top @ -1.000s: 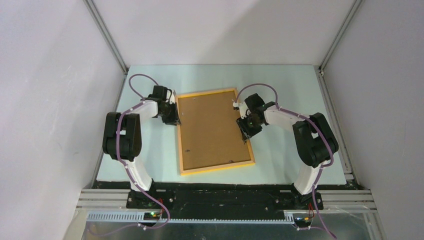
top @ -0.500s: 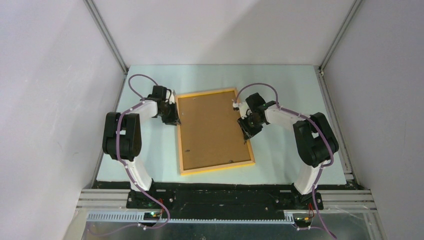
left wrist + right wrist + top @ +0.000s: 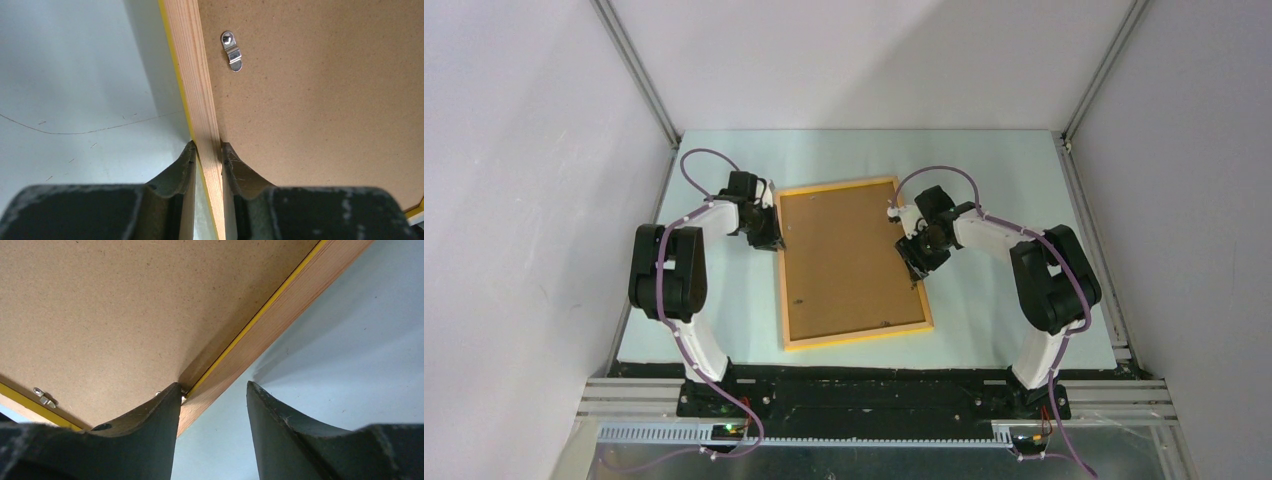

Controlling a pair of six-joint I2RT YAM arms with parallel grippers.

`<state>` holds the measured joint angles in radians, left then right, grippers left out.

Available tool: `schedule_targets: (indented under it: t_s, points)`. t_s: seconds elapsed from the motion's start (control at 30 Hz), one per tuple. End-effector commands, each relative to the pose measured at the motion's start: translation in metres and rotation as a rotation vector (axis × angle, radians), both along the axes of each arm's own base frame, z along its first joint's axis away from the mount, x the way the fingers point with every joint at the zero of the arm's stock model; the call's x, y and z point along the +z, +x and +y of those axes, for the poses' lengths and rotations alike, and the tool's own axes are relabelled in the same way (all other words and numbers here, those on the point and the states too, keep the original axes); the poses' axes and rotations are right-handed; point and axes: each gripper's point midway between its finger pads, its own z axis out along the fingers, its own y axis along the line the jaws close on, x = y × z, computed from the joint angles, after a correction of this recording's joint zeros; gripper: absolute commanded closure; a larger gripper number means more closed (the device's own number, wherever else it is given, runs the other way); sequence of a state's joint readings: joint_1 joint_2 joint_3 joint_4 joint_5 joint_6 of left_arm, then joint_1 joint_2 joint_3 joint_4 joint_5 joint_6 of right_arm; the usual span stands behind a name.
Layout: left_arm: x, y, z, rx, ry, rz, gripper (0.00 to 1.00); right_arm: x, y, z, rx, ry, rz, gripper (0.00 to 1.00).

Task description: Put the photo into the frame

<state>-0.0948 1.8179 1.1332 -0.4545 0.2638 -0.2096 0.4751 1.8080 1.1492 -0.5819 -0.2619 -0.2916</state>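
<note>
Top external view shows the frame (image 3: 859, 335) lying face down mid-table, its brown backing board (image 3: 844, 260) filling the opening. The photo is nowhere visible, and you cannot tell whether it sits under that board.

Your left gripper (image 3: 207, 147) is clamped on the rail at the frame's 9 o'clock side. Your right gripper (image 3: 212, 386) straddles the 3 o'clock rail with jaws apart: the inner finger touches the board's edge, while the outer one stands clear of the wood.

Watch two things. With only one side pinched, a tug from the left would likely pivot the frame on the table (image 3: 984, 180). The turn clip (image 3: 232, 51) (small metal tab near the left rail) looks turned away from the rail – so the board may be loose and slip if the frame tips.
</note>
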Motion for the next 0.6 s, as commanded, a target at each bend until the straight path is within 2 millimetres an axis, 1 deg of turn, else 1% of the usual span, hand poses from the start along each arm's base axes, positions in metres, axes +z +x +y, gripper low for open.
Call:
schedule_targets:
  t_s: [0.0, 0.33, 0.57]
  points:
    - [0.019, 0.005, -0.010, -0.022, -0.062, -0.049, 1.00, -0.025, -0.037, -0.014, 0.061, -0.088, 0.121, 0.44]
    - [0.020, 0.006, -0.008, -0.014, -0.063, -0.052, 1.00, -0.027, -0.048, -0.015, 0.121, -0.089, 0.138, 0.44]
    - [0.021, 0.006, -0.007, -0.012, -0.065, -0.055, 1.00, -0.024, -0.050, -0.014, 0.147, -0.076, 0.138, 0.46]
